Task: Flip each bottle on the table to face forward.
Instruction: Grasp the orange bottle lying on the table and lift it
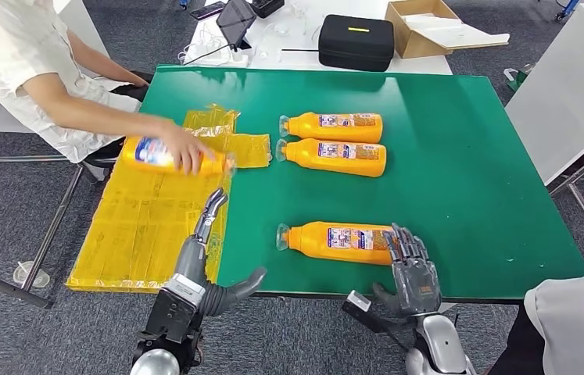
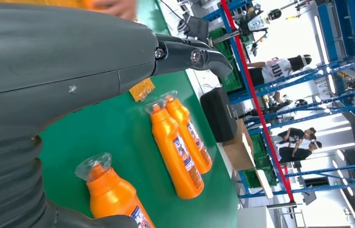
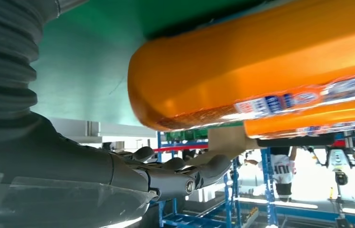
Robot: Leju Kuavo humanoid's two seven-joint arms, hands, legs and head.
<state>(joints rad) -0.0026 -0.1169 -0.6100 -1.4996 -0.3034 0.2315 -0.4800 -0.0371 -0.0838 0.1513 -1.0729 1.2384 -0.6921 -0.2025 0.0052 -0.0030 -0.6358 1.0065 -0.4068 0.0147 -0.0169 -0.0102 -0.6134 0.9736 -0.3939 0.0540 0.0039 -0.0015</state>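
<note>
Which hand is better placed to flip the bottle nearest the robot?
Probably the right hand: its fingers are just above the base of the nearest bottle. The left hand is open over the yellow sheet's edge, apart from it.

Both hands at the table's near edge.
Left hand (image 1: 209, 234) reaches forward, fingers straight, thumb apart, holding nothing; right hand (image 1: 411, 269) upright, fingers extended, fingertips just above the base of the nearest bottle.
</note>
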